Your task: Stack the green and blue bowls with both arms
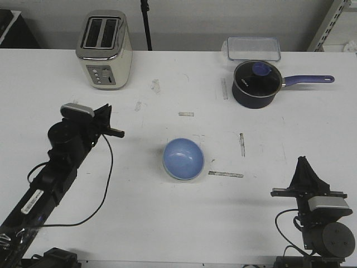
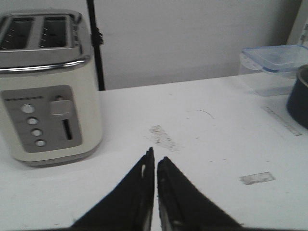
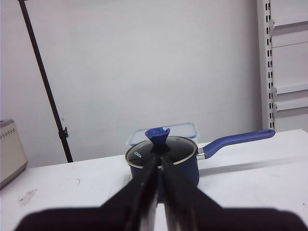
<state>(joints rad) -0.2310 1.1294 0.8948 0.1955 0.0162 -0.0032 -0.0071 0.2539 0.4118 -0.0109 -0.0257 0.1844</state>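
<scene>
Saucepan (image 3: 163,161) lid rim shows small white lettering, unreadable; blue bowl (image 1: 183,159) unmarked.

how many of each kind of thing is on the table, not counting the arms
bowl: 1 seen, blue; no green one visible
toaster: 1
saucepan with lid: 1
clear plastic box: 1
total: 4

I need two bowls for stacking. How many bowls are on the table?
1 shows as its own: a blue bowl mid-table, with a pale greenish edge along its lower rim. A green bowl may sit beneath it; I cannot tell.
</scene>
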